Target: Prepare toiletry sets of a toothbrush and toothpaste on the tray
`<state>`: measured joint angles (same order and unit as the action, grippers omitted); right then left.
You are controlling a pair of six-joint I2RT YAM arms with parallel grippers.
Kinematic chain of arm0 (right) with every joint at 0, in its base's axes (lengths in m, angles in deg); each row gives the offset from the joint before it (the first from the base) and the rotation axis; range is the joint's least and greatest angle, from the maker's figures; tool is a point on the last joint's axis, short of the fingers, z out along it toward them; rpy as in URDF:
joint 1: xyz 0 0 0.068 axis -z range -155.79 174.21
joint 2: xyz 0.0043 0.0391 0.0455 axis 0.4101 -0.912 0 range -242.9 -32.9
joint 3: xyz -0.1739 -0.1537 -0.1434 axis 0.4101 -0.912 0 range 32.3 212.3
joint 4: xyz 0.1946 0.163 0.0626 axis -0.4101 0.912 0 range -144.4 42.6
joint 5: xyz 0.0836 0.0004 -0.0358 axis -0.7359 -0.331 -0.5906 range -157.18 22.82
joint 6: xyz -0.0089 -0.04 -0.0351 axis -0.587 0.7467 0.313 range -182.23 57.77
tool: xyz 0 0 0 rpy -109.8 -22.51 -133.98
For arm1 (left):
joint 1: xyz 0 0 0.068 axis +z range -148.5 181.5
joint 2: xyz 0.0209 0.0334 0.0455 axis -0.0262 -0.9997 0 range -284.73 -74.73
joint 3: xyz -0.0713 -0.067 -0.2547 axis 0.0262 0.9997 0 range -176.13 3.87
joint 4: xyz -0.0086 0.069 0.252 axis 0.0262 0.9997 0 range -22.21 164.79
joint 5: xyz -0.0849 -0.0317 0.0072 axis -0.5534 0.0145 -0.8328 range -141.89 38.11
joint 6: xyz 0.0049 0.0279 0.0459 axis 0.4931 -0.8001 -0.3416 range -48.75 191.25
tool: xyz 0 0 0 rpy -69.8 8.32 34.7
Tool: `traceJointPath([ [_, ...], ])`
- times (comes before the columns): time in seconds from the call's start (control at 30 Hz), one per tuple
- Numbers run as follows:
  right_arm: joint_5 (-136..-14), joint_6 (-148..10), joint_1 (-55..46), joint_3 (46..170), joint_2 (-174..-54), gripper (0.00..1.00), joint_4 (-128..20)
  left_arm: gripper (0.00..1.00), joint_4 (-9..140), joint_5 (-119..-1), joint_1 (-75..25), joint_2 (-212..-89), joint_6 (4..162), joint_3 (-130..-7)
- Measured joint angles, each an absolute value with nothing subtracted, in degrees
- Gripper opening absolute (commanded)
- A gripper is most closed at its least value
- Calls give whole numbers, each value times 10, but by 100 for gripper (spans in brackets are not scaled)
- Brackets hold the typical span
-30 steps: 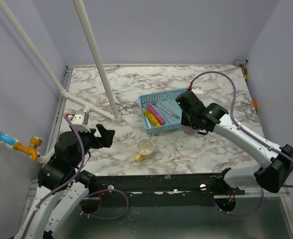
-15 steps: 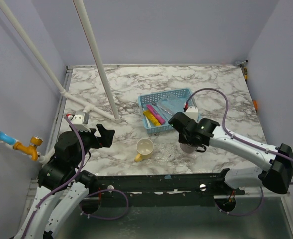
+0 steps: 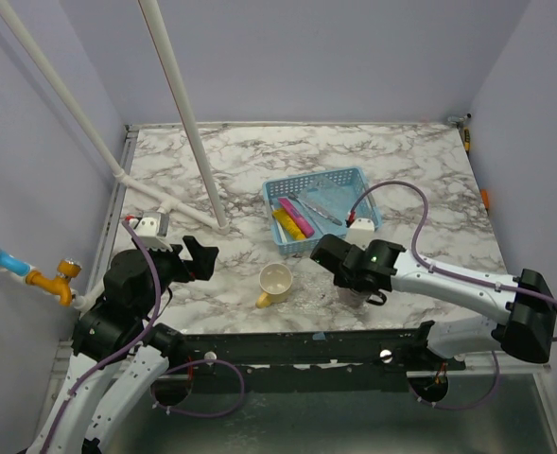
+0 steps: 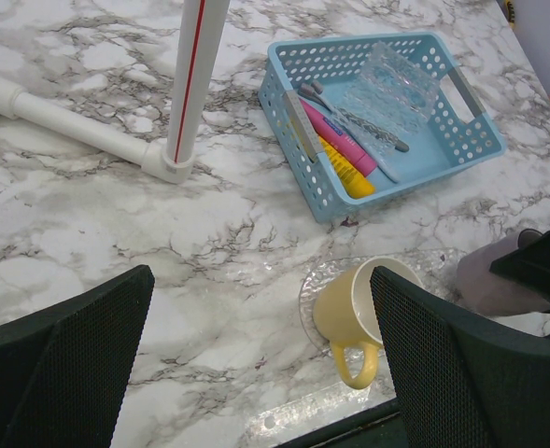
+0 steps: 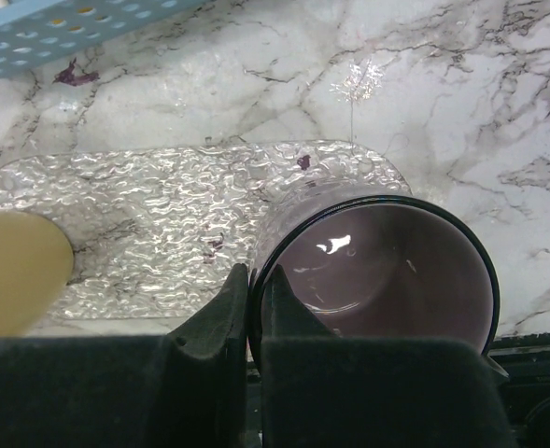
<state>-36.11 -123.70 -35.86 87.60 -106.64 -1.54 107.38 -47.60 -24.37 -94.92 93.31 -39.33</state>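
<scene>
Swinging down-frame, the right arm has brought the purple mug from beside the blue basket at mid-frame to the lower centre of the top view within the last second. The right gripper is pinched tight on the mug's rim, one finger inside and one outside. The mug is upright, mouth up, and over the right end of the clear tray. Whether its base already rests on the tray, I cannot tell.

- The yellow mug stands at the tray's left end and has not moved.
- The left gripper is parked at lower left of the top view, jaws wide apart and holding nothing, same as a second ago.
- The pink tube, yellow tube, grey brush and pale blue brush lie side by side in the basket, untouched.

Reading: both mugs are now on or over the tray, which looks like staging a holder for each set. No brush or paste has left the basket yet, so the sets themselves are not begun. Likely next is to let go of the mug, then fetch from the basket.
</scene>
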Motion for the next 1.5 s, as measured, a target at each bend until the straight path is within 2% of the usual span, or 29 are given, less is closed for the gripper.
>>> traceJointPath([
  [1.03,-331,-1297,-373,839,-1107,0,-25,99,1074,-476,-243,-949,933,-393],
  [1.17,-330,-1297,-373,837,-1107,16,-27,99,1074,-476,-243,-949,933,-393],
  [1.27,-331,-1297,-373,835,-1107,21,-29,99,1074,-476,-243,-949,933,-393],
  [1.37,-331,-1297,-373,835,-1106,32,-29,99,1074,-476,-243,-949,933,-393],
  [1.5,-331,-1296,-373,838,-1104,37,-27,99,1074,-476,-243,-949,933,-393],
])
